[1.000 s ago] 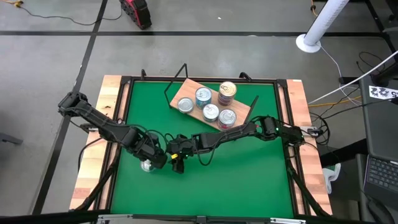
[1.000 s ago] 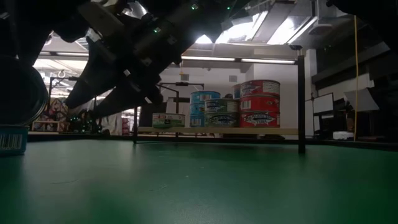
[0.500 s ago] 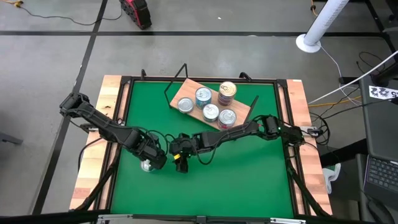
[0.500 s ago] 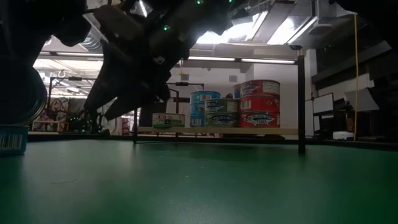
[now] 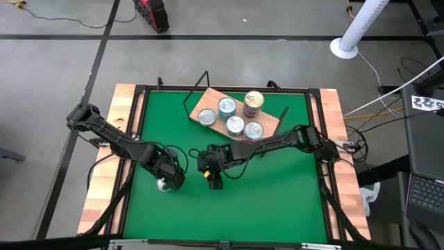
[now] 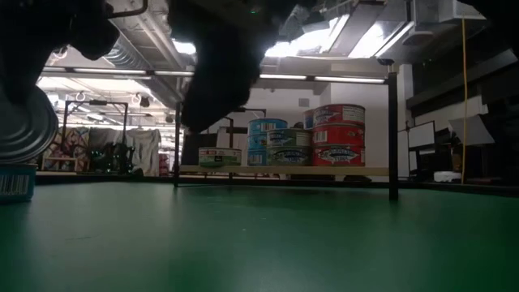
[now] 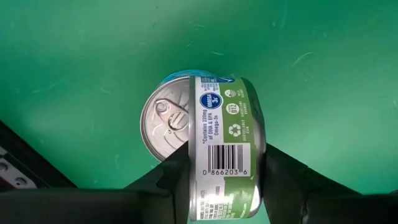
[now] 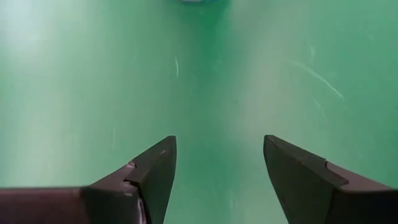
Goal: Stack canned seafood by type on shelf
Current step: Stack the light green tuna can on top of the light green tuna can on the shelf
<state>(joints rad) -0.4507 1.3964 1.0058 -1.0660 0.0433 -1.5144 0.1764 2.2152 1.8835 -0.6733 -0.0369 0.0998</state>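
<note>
So we're most of the way thru, by the look of it. The shelf [image 5: 210, 101] sits at the far side of the green mat [image 5: 277, 201] and already carries five spots of tins: a single on the left end, two blue/teal piles in the middle, a red-label pile w/ a silver lid nearest the mat centre, and the gold-topped stack [image 5: 254, 103] at the far right corner. What's left, afaict: the green-label tin [image 7: 214, 146] down near the front-left of the mat, well apart from the shelf, plus a blue one under/behind it.

Left gripper [image 5: 168, 178] is on that tin, fingers pressed against its sides, the tin turned on its edge between them, so we'd call it pinched. Right gripper [image 5: 213, 179] hangs just beside it toward the mat centre, fingers spread, nothing between them.

View diffs: the top cam gives the layout but the left arm hides the tin almost fully. Left wrist cam is the only one showing the grip + label + pull-tab lid. Low cam shows stack heights on the shelf (red pile three high), which the top cam can't.
</note>
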